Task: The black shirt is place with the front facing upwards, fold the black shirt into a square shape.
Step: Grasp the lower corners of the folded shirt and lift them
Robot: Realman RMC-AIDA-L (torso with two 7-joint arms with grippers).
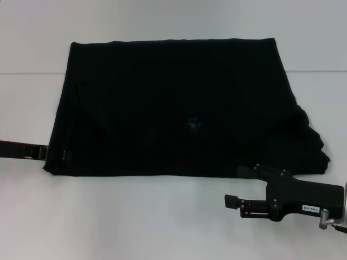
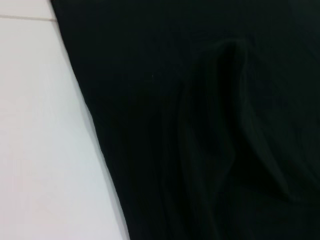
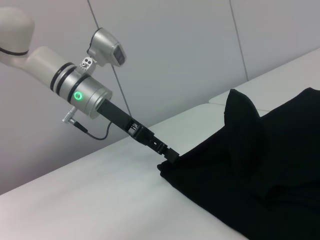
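So the large plain black cloth shirt (image 1: 179,103) is spread over the middle of the white table (image 1: 162,216), already folded into a rough trapezoid. Its far edge is straight, and there's a bunched, rumpled bit sticking out at its near right corner. No lettering shows, just dark fabric with a faint speck near the centre.

The left gripper (image 1: 54,154) comes in low from the table's left edge and is right at the shirt's near left corner. In the right wrist view its tip (image 3: 171,156) meets the cloth edge there, with the fabric lumped up just beside it, but I can't tell if the fingers are actually pinching it or not. The left wrist view is just dark folds and a strip of table.

The right gripper (image 1: 233,201) hovers over the near right part of the table, just off the shirt's near edge, fingers spread and holding nothing.
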